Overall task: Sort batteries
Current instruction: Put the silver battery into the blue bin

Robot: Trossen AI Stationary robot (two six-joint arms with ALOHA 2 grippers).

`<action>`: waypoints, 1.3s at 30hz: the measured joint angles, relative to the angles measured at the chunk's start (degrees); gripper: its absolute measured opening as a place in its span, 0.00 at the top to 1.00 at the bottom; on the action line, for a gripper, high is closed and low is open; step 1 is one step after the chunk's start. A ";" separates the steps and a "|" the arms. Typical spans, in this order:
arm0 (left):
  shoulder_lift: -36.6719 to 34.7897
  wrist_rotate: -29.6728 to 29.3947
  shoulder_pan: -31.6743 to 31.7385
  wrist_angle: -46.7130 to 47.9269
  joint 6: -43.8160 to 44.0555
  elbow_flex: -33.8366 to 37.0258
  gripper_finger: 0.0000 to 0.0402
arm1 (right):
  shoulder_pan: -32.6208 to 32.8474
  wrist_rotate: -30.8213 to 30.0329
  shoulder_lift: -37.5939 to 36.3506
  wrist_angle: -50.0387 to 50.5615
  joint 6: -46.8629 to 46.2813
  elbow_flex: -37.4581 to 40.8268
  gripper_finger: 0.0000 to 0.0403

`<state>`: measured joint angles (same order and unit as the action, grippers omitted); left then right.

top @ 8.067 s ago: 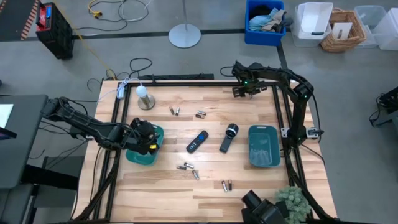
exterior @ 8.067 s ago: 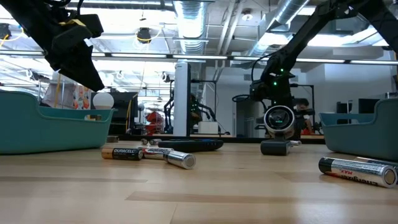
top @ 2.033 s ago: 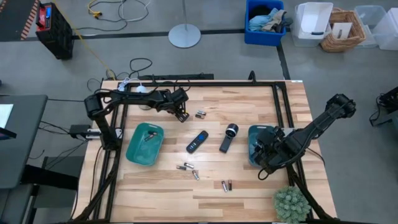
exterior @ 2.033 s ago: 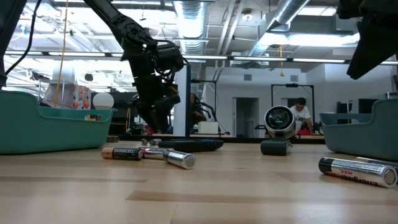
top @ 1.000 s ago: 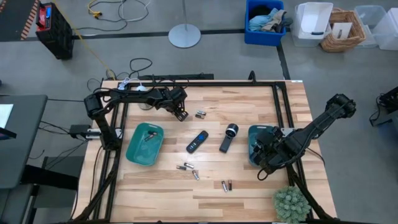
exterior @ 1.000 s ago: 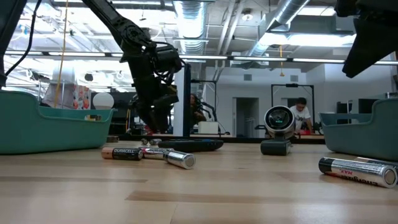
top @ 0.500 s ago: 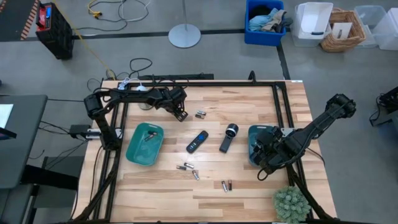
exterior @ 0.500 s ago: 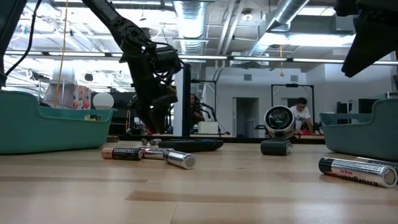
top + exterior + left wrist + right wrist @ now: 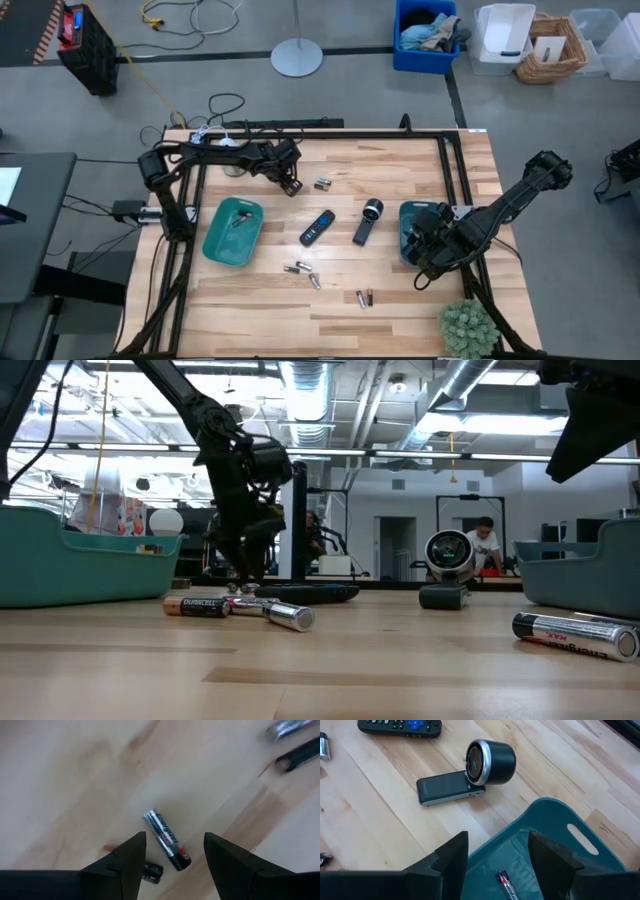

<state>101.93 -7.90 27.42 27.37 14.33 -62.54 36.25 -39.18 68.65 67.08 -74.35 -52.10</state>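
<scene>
Hovering low over the far-left part of the table [image 9: 400, 300], the left gripper [image 9: 291, 186] stands with its fingers spread and nothing between them. Its wrist view shows what the overhead camera cannot: a black-and-silver battery [image 9: 167, 847] lying on the wood right in the gap between the fingers, with a second dark cell [image 9: 151, 871] partly hidden beside one finger. From above, the gripper itself covers these two. A pair of batteries [image 9: 322, 184] lies just beside it, toward the table's middle.

The right gripper [image 9: 428, 236] hangs over the right teal tray [image 9: 412, 212] near the right edge, fingers apart and empty. Only its wrist view looks into that tray, where one battery [image 9: 508, 884] lies on the bottom. The same view shows the flashlight [image 9: 470, 772] and the remote control [image 9: 400, 726] on the table just outside the tray.

The left teal tray [image 9: 222, 250] near the left edge holds two batteries [image 9: 240, 219], seen only from overhead. Three cells [image 9: 303, 272] lie toward the front edge near the middle, and two more [image 9: 364, 298] lie closer to the front-right. The low view reads a copper-topped battery [image 9: 200, 605] and a silver one [image 9: 286, 616] close up, with another [image 9: 575, 635] at its right side.
</scene>
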 joint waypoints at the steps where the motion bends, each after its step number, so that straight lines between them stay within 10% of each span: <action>1: 0.66 0.00 0.00 0.34 0.02 0.08 0.51 | 0.00 0.00 0.01 -0.03 -0.01 0.00 0.45; 14: 3.12 0.08 0.00 -2.19 -0.13 0.51 0.53 | 0.00 0.02 -0.01 -0.25 0.66 0.00 0.45; 29: 2.95 2.74 0.09 -5.57 -2.19 2.73 0.90 | 0.00 0.02 -0.01 -0.29 0.48 0.00 0.45; 39: 1.21 2.78 -0.96 -7.14 -5.35 3.09 0.90 | 0.20 -2.00 -0.47 -1.02 0.98 0.00 0.45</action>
<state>103.14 -5.12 26.46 20.23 8.98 -59.45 36.45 -41.18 68.19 66.06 -73.37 -52.10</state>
